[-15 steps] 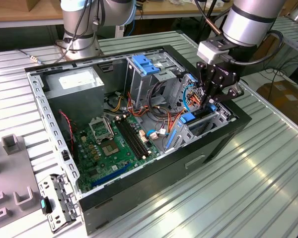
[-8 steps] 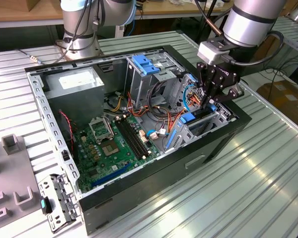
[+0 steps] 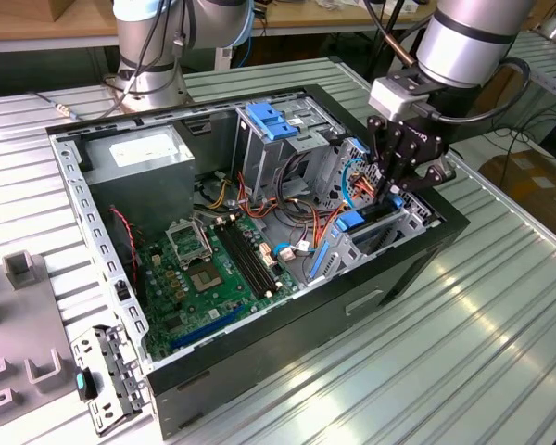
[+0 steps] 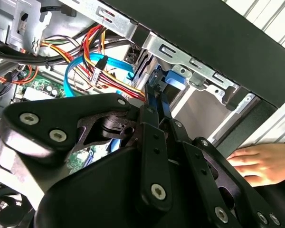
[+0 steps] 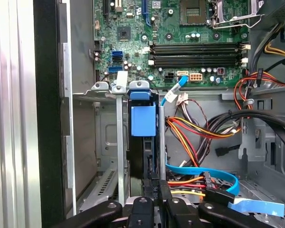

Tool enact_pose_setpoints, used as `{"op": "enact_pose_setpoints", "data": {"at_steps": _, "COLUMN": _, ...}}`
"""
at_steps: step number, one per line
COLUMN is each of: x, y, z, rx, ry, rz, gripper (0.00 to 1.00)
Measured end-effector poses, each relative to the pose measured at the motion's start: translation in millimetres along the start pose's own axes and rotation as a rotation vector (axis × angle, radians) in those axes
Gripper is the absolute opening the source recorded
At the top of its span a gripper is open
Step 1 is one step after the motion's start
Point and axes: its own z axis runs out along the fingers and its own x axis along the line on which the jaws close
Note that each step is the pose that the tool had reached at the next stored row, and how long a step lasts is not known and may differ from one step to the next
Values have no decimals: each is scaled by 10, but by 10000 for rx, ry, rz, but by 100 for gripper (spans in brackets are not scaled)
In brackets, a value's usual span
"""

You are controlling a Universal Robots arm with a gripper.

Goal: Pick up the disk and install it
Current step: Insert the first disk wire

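The robot is at the putting-in step. The end effector (image 3: pixel 389 190) is down inside the open computer case (image 3: pixel 287 357), at the metal drive cage (image 3: pixel 380 236) by the case's front corner. In both wrist views its fingers (image 5: pixel 154 190) look squeezed shut on the thin edge of the disk (image 5: pixel 143 123). The disk stands on its edge in a slot of the cage, with a metal wall close on each side. Its blue plastic rail shows at the far end.

It looks like the disk is already partly in the slot. I cannot tell if it is all the way in. To sit right, the disk has to stay straight between the cage walls. It also has to stay away from the red, yellow and blue cables (image 5: pixel 190 133) hanging just beside it.

The case lies on its side on a ribbed metal counter (image 3: pixel 463 352), with the green motherboard (image 3: pixel 204 278) facing up. A grey tray (image 3: pixel 18 324) sits at the exterior view's left.

In the second wrist view a person's hand (image 4: pixel 256 161) rests just outside the case, near the cage. It is close to where the arm works.
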Motion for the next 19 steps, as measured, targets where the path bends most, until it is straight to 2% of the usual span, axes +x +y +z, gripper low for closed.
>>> {"op": "enact_pose_setpoints", "data": {"at_steps": 5, "x": 17, "y": 0, "z": 3, "rx": -3, "ry": 2, "rz": 43, "gripper": 17}}
{"op": "enact_pose_setpoints", "data": {"at_steps": 13, "x": 16, "y": 1, "z": 78, "rx": -3, "ry": 4, "rz": 47, "gripper": 17}}
{"op": "enact_pose_setpoints", "data": {"at_steps": 19, "x": 15, "y": 1, "z": 89, "rx": -3, "ry": 0, "rz": 47, "gripper": 17}}
